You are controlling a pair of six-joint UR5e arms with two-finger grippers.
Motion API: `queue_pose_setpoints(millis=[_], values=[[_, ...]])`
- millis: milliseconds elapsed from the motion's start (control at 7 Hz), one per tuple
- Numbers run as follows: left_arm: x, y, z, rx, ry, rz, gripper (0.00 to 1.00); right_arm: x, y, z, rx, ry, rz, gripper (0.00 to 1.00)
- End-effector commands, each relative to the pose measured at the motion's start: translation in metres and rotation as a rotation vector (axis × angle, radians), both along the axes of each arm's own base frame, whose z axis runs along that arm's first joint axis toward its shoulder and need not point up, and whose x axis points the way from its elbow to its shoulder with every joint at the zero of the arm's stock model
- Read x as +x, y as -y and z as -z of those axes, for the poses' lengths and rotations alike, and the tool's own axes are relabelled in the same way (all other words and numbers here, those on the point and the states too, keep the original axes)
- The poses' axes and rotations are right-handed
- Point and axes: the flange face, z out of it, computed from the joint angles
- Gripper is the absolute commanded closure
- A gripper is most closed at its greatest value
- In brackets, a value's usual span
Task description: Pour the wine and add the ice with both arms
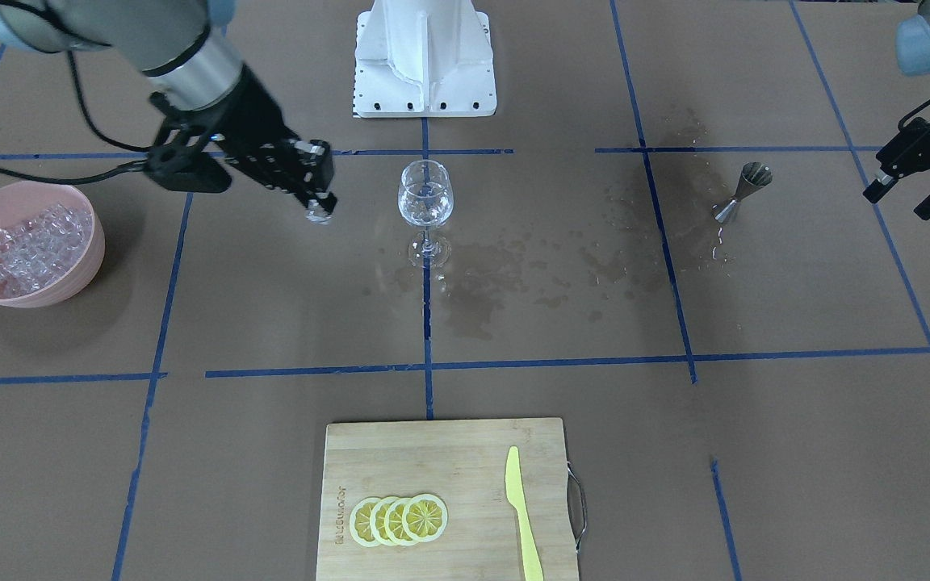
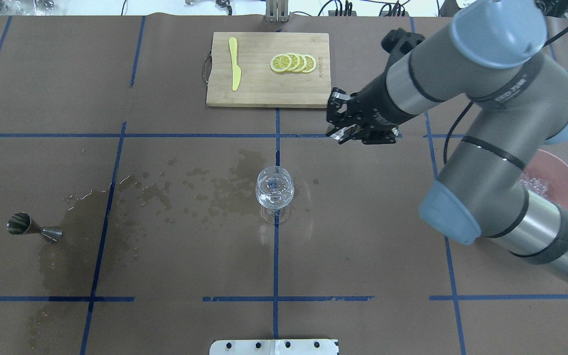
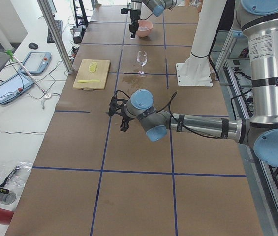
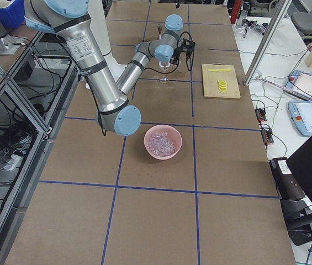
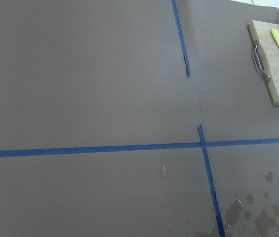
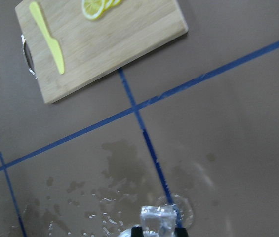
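My right gripper (image 1: 320,211) is shut on one clear ice cube (image 6: 158,220). It hangs above the table beside the wine glass (image 1: 425,202), at about rim height and apart from it. In the overhead view the gripper (image 2: 338,134) is beyond and right of the glass (image 2: 274,190). The glass stands upright with a little clear wine in its bowl. The ice heap (image 1: 29,246) fills a pink bowl (image 1: 81,266). My left gripper (image 1: 909,192) is open and empty above the table, beside a steel jigger (image 1: 743,192).
A bamboo cutting board (image 1: 433,460) with lemon slices (image 1: 399,519) and a yellow knife (image 1: 521,512) lies on the operators' side. Wet patches (image 1: 513,274) spread between glass and jigger. The white pedestal (image 1: 425,56) stands behind the glass.
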Motion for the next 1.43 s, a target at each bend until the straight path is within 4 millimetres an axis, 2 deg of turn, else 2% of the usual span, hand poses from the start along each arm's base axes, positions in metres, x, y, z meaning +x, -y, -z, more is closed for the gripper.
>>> queue_pose_setpoints(millis=[0,143,429,714,857,1000,1286], values=[[0.000,0.000,-0.001,-0.002,0.001,0.000,0.00,-0.059,-0.035,0.057,-0.041,0.054,-0.056,1.00],[0.000,0.000,-0.001,-0.002,0.001,0.000,0.00,-0.066,-0.042,0.056,-0.044,0.053,-0.045,1.00],[0.000,0.000,-0.001,-0.002,0.000,0.000,0.00,-0.065,-0.044,0.055,-0.043,0.054,-0.038,1.00],[0.000,0.000,-0.001,-0.002,0.001,0.000,0.00,-0.065,-0.047,0.039,-0.054,0.035,-0.033,1.00],[0.000,-0.001,0.000,-0.001,0.000,0.001,0.00,-0.070,-0.050,0.039,-0.054,0.033,-0.026,0.93],[0.000,-0.001,0.000,-0.001,-0.001,0.001,0.00,-0.070,-0.051,0.039,-0.051,0.033,-0.032,0.01],[0.000,-0.001,-0.001,-0.003,0.000,0.001,0.00,-0.070,-0.051,0.037,-0.050,0.031,-0.033,0.00]])
